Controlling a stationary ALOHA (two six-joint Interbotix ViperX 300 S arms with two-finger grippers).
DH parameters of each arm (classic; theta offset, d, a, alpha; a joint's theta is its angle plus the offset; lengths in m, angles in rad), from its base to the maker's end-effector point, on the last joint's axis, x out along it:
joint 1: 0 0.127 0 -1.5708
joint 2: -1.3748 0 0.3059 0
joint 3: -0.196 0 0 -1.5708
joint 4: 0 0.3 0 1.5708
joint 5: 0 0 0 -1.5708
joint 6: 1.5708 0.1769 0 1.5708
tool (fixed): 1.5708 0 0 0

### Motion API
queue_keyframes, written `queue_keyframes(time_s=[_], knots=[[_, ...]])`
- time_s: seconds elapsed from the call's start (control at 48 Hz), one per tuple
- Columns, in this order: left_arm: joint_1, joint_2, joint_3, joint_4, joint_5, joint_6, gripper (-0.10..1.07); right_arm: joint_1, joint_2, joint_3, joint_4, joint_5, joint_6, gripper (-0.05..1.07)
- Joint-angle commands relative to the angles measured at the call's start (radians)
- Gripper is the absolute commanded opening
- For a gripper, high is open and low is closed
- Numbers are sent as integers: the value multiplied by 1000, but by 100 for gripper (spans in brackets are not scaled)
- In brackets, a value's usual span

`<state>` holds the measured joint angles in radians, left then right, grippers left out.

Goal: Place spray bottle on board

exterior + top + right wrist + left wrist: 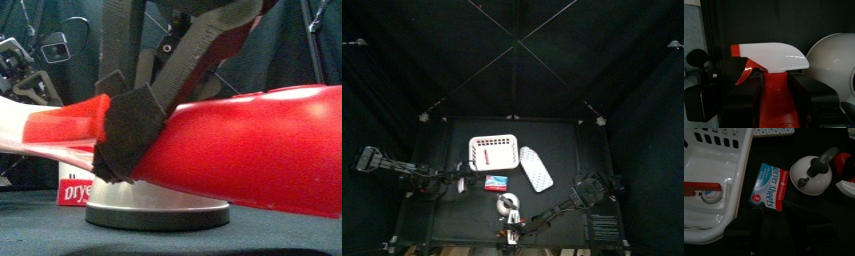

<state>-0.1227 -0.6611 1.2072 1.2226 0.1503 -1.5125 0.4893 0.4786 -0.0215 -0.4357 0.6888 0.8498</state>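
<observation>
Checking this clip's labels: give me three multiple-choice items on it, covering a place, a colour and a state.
1. Where does the red-and-blue box lie?
A. On the table, between the basket and the round dish
B. Inside the basket
C. Under the dish

2. What colour is the top of the spray bottle head?
A. Green
B. White
C. Blue

3. The spray bottle is:
A. Lying flat on the table
B. Standing in the basket
C. Held by the right gripper

Key:
1. A, the top view shows the box between them.
2. B, the shell is white above a red trigger.
3. C, both jaws clamp its red body, not yet on the board.
</observation>
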Motion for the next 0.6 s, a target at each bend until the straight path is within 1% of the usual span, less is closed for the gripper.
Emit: queue_keyframes(time_s=[0.0,0.146,0.25,0.333,0.438,0.583], knots=[[-2,0,-12,2,-5,0,75,-6,-66,2,-5,-28,2,64],[-2,0,-12,2,-5,2,75,-14,-110,32,-31,-86,5,64],[-2,0,-12,2,-5,2,75,-21,-155,60,-75,-114,43,64],[-2,0,-12,2,-5,2,75,-25,-199,94,-155,-129,98,64],[-2,0,-12,2,-5,0,75,-25,-249,135,-281,-133,190,64],[-2,0,-11,0,-5,-2,75,-18,-314,212,-508,-126,391,65]])
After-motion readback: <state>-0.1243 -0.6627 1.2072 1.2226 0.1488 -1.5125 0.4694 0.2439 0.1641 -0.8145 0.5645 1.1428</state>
